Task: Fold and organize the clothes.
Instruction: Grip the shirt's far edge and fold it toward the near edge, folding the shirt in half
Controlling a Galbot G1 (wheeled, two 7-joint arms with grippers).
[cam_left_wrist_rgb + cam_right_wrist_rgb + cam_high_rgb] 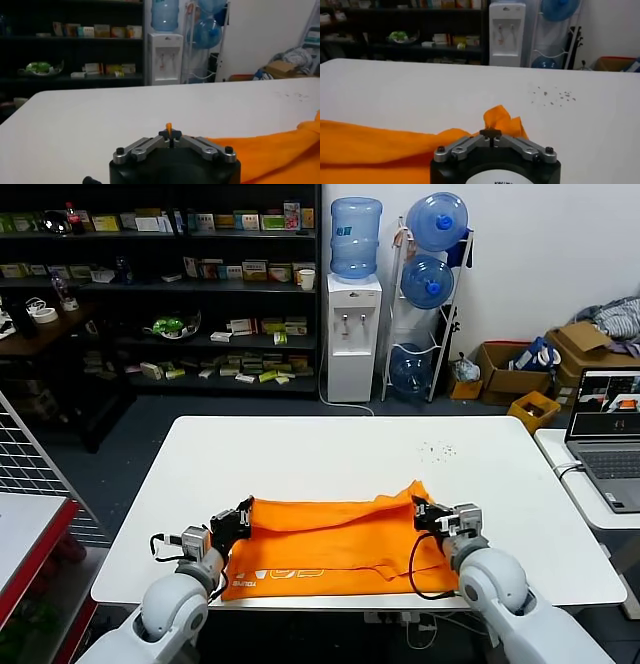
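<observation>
The clothes are one bright orange T-shirt [330, 539], lying folded in a long band near the white table's [340, 454] front edge, with white print by its near left corner. My left gripper [242, 517] is shut on the shirt's left edge; a sliver of orange fabric [169, 127] sticks up between its fingertips. At the shirt's right end my right gripper [422, 512] is shut on the bunched cloth [502, 120], which rises in a peak just beyond its tips. Both grippers sit low over the table.
A laptop [607, 434] sits on a side table to the right. Small dark specks [438, 450] dot the table's far right. A wire rack [25, 469] stands at the left. A water dispenser [353, 334], shelves and cardboard boxes [520, 374] are beyond the table.
</observation>
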